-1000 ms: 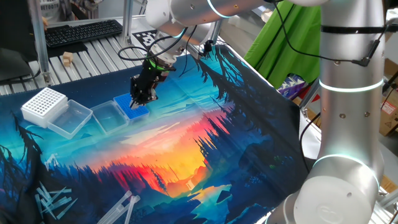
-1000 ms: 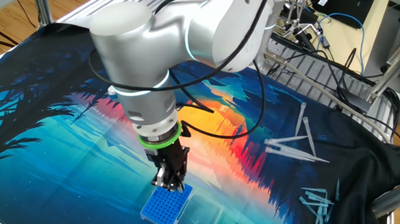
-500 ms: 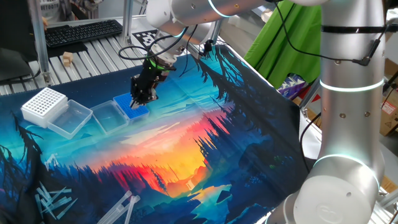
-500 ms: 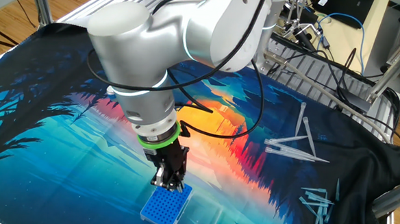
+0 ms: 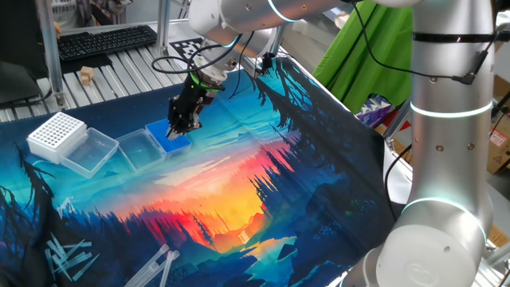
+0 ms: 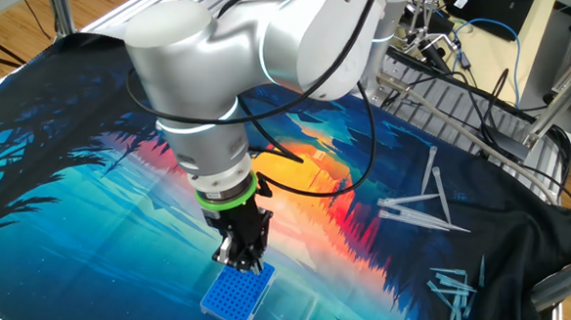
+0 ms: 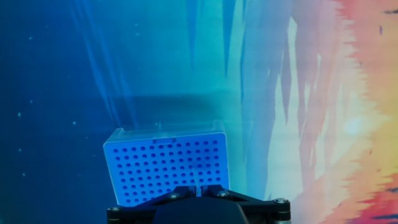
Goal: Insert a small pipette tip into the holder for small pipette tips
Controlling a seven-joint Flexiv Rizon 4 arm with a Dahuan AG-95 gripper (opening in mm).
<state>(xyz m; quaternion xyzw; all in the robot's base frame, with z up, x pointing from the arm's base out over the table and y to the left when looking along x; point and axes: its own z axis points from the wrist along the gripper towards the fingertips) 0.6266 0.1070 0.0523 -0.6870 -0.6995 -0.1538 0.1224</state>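
Note:
The bright-blue holder (image 7: pixel 166 163) with its grid of tiny holes lies on the mat, clear lid (image 5: pixel 135 148) folded open to its left. It also shows in one fixed view (image 5: pixel 170 141) and the other fixed view (image 6: pixel 232 297). My gripper (image 7: pixel 198 188) hangs just above the holder's near edge, pointing down; it shows in both fixed views (image 5: pixel 182 121) (image 6: pixel 240 262). The jaws stand nearly closed on a thin pale sliver, the small pipette tip (image 7: pixel 198 185), which points at the hole grid. Most of the tip is hidden by the fingers.
A larger white perforated rack (image 5: pixel 56 132) with its clear lid (image 5: pixel 90 152) stands left of the holder. Loose long clear tips lie in piles at the mat's near corner (image 5: pixel 68 255) (image 6: pixel 418 208). A keyboard (image 5: pixel 103 40) sits behind the mat.
The arm has stayed still above the holder. The jaws have stayed closed.

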